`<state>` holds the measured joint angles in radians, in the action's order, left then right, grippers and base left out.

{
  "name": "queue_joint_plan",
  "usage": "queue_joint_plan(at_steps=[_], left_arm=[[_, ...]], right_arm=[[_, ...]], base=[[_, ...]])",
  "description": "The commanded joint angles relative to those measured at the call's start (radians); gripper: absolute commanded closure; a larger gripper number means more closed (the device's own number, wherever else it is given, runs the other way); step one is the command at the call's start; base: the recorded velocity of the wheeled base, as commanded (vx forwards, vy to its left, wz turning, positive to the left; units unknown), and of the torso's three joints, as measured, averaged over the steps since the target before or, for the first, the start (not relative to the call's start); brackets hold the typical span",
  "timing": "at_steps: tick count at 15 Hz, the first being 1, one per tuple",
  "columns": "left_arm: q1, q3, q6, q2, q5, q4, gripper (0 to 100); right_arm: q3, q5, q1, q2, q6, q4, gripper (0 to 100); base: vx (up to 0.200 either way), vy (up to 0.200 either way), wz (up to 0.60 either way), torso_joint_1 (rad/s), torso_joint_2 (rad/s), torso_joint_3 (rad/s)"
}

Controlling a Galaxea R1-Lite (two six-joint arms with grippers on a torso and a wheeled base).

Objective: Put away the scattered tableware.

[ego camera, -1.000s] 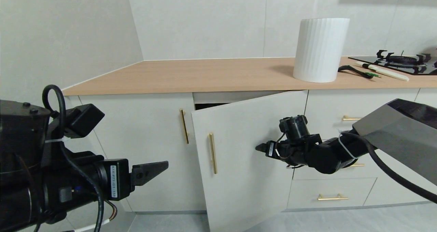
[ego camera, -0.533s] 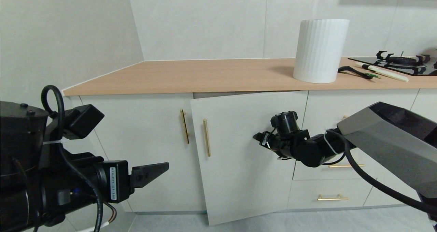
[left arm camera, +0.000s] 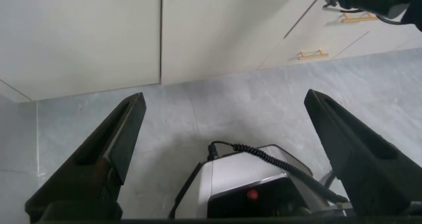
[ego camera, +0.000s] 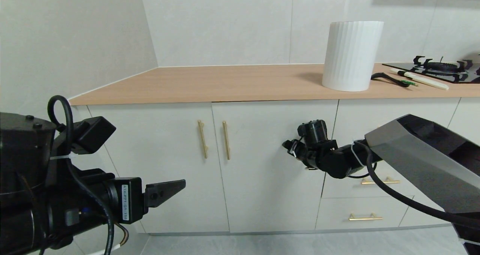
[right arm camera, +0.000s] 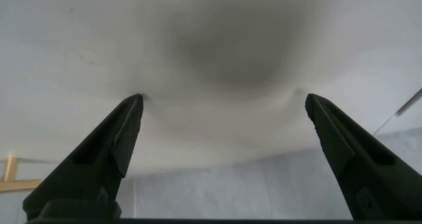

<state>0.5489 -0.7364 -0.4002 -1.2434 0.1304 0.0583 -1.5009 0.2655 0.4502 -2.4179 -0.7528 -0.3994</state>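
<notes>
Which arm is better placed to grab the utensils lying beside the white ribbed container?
Right. The utensils lie at the right end of the counter, nearer the right tool; the left tool hangs low, far left.

A light wooden countertop (ego camera: 225,82) runs into the room's corner. Behind it rises a wall of large, pale, glossy tiles (ego camera: 225,26); at its left end stands a plain pale side wall (ego camera: 67,37). Under the countertop are two white cabinet doors (ego camera: 270,165), both closed, their upright brass handles (ego camera: 202,138) side by side. Also under it, further right, are drawers (ego camera: 360,210) with horizontal brass pulls. A black gas hob (ego camera: 438,66) sits in the countertop's right end. Grey floor tiles (ego camera: 337,242) lie below.
</notes>
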Motion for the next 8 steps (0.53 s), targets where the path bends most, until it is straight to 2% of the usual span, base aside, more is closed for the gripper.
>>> queue_joint_plan(at_steps=[1, 6, 8], left_arm=[[0.0, 0.0, 0.0, -0.002, 0.0, 0.0, 0], [0.0, 0.002, 0.0, -0.005, 0.001, 0.0, 0], [0.0, 0.003, -0.002, 0.001, 0.003, -0.006, 0]], right_arm=[[-0.015, 0.004, -0.007, -0.018, 0.0, 0.001, 0], [0.007, 0.006, -0.005, 0.011, 0.0, 0.016, 0], [0.152, -0.058, 0.019, 0.145, 0.007, 0.007, 0]], base=[[0.0, 0.0, 0.0, 0.0, 0.0, 0.0], [0.0, 0.0, 0.0, 0.0, 0.0, 0.0], [0.0, 0.0, 0.0, 0.0, 0.0, 0.0]])
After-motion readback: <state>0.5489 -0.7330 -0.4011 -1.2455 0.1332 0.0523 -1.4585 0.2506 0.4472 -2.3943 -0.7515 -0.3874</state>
